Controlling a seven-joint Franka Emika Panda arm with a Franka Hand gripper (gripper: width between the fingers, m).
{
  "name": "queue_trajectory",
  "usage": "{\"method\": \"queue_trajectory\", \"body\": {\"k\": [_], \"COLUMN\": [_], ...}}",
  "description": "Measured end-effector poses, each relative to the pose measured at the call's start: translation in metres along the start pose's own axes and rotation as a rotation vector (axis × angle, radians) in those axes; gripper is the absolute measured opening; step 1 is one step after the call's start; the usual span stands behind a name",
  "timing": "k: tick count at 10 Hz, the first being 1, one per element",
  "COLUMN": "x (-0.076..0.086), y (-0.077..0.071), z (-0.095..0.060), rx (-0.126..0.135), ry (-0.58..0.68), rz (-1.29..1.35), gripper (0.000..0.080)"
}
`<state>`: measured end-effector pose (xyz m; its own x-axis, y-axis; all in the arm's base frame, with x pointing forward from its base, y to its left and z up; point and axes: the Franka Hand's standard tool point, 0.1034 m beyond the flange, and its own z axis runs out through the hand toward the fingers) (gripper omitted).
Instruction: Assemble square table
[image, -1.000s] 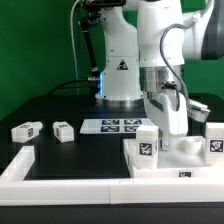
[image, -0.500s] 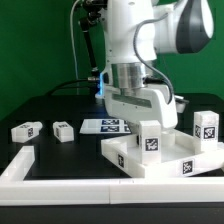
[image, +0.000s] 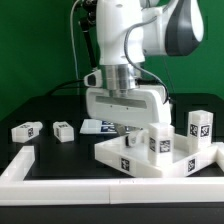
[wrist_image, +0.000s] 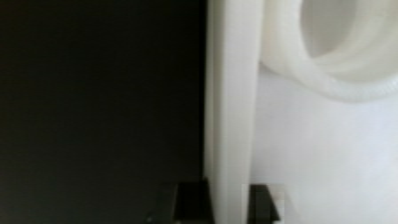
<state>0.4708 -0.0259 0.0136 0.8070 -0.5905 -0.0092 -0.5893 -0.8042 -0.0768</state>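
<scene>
The white square tabletop (image: 135, 158) lies flat on the table at the exterior view's right, turned corner-forward. Two white tagged legs stand upright on it, one (image: 158, 141) near its middle front and one (image: 200, 125) at its far right corner. My gripper (image: 127, 129) reaches down at the slab's back edge and is shut on it. In the wrist view that thin white edge (wrist_image: 233, 110) runs between my dark fingertips (wrist_image: 192, 201), with a round corner socket (wrist_image: 338, 70) beside it. Two loose legs (image: 25, 130) (image: 63, 130) lie at the left.
The marker board (image: 97, 126) lies flat behind the tabletop, near the arm's base (image: 120, 85). A long white border rail (image: 22, 166) runs along the left and along the table's front edge (image: 100, 191).
My gripper has swung toward the exterior view's left, dragging and turning the tabletop with its two legs that way. The loose legs have not moved.
</scene>
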Motion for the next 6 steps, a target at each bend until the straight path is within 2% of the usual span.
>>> {"method": "queue_trajectory", "body": {"k": [1, 2, 5, 6], "x": [0.007, 0.005, 0.005, 0.015], "y": [-0.004, -0.012, -0.006, -0.002], "z": [-0.002, -0.002, 0.001, 0.001], "rx": [-0.010, -0.023, -0.031, -0.029], "ry": [-0.024, -0.020, -0.030, -0.035], "rz": [-0.160, -0.247, -0.462, -0.637], "gripper": [0.0055, 0.0055, 0.0055, 0.0055]}}
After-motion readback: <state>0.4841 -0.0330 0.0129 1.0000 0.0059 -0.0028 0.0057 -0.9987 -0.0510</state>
